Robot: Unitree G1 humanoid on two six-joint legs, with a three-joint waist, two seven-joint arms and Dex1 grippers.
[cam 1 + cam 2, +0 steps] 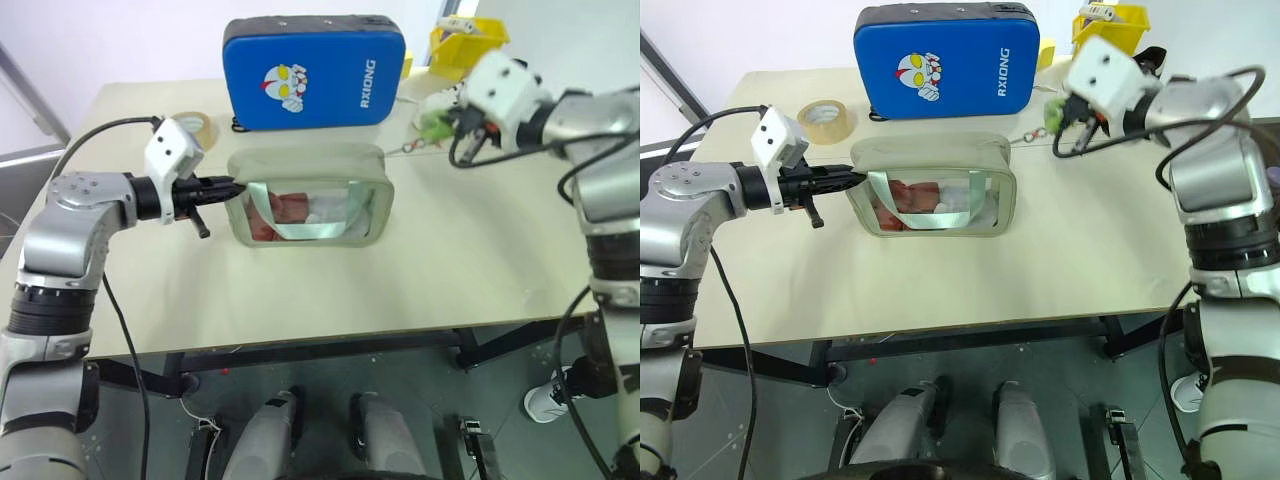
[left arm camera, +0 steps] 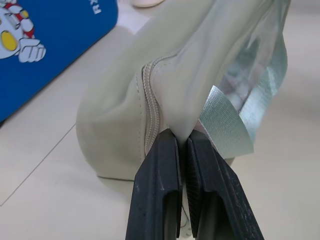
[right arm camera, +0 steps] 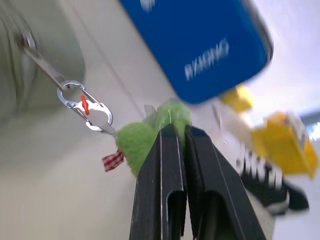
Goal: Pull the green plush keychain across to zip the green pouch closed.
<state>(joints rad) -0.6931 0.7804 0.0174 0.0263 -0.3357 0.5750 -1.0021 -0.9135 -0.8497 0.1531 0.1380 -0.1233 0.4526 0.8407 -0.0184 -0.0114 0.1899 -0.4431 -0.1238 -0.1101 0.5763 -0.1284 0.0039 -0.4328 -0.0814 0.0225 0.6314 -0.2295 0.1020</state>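
The green plush keychain (image 3: pixel 142 142) is off past the right end of the green pouch (image 1: pixel 310 196), clipped by a small silver carabiner (image 3: pixel 85 106) and a thin link to the zipper pull at that end. The right pincer (image 3: pixel 176 131) is clamped shut on the plush, just in front of the blue hard case (image 1: pixel 315 70). From where I stand the pull looks run across, so the zip is probably closed or nearly so.

The left pincer (image 2: pixel 181 141) is pinched tight on the pouch's fabric at the opposite end, beside the zipper seam, anchoring it on the desk (image 1: pixel 450 260). To finish well, keep that anchor firm and tug level along the zipper line, not upward, or the pouch may lift or the link may strain.
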